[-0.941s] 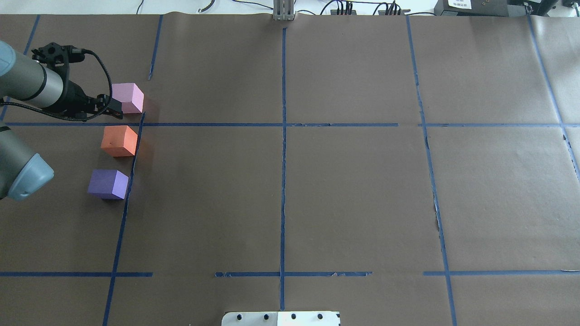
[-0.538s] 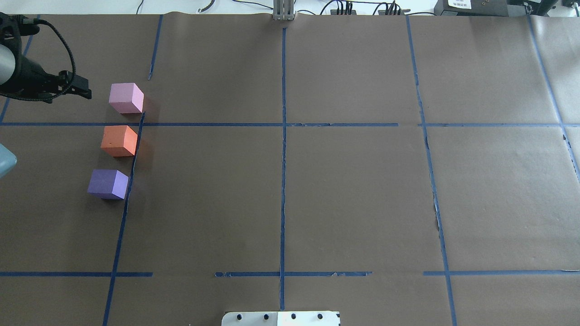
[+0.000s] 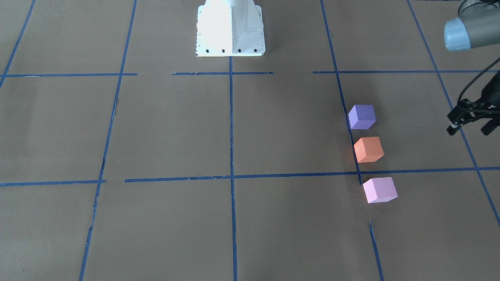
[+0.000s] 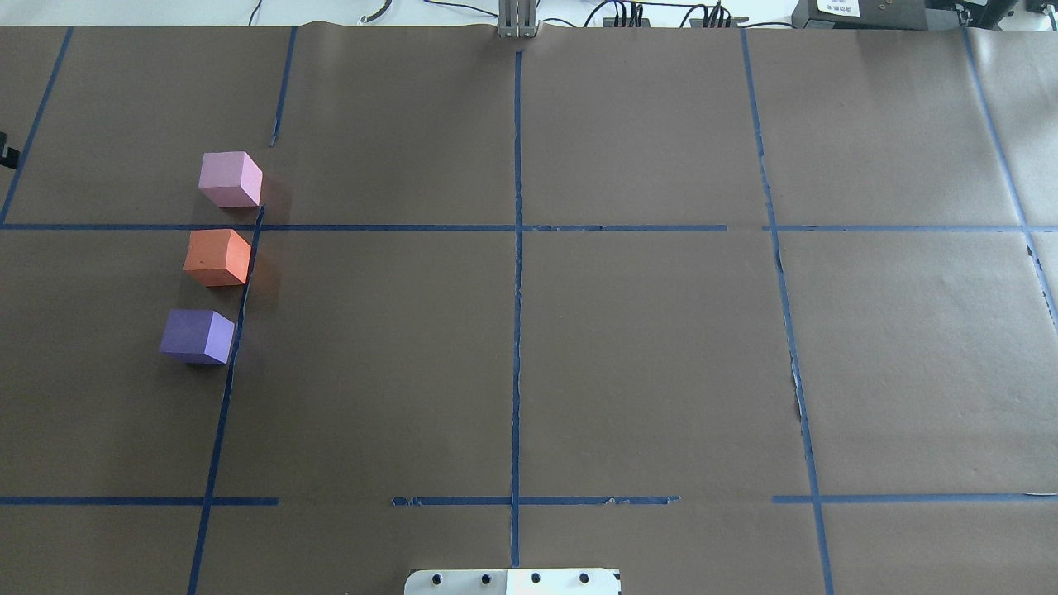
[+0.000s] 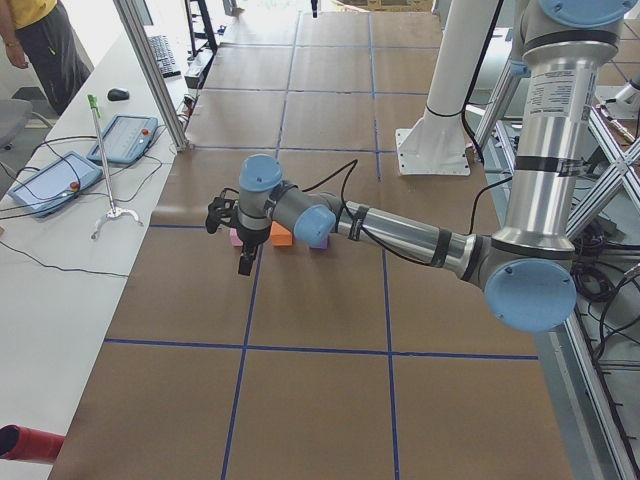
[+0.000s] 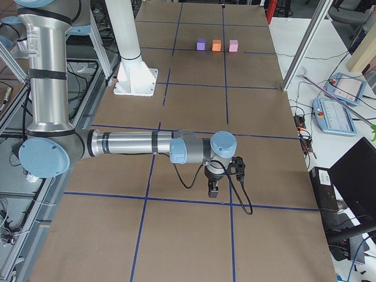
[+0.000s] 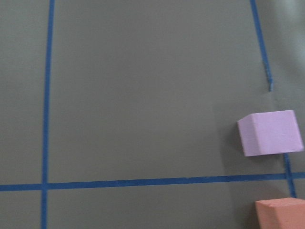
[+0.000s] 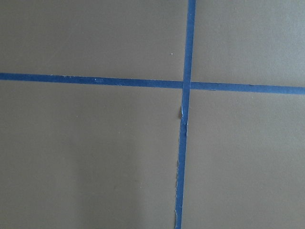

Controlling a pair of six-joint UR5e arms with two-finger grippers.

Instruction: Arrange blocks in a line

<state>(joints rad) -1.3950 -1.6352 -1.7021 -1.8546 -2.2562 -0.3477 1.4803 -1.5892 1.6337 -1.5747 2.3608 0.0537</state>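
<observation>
Left tool (image 3: 468, 127): fingers apart, nothing between them, and I see no contact with any block. All three blocks sit off to its inner side, toward the middle of the surface (image 4: 645, 355). The pink block is about level with the tool, the orange block (image 3: 368, 149) next and the purple block nearest to the robot's base. They sit in a row with small gaps, none touching, along a blue tape line (image 4: 216, 413). In my left wrist view the pink block is at the right edge, with the orange block's top just below it across a tape line.

Right tool (image 6: 214, 189): shows only in the right side view, so I cannot tell whether it is apart or together. It sits well apart from the blocks, which are across the surface from it. Its wrist camera shows only a tape crossing.
</observation>
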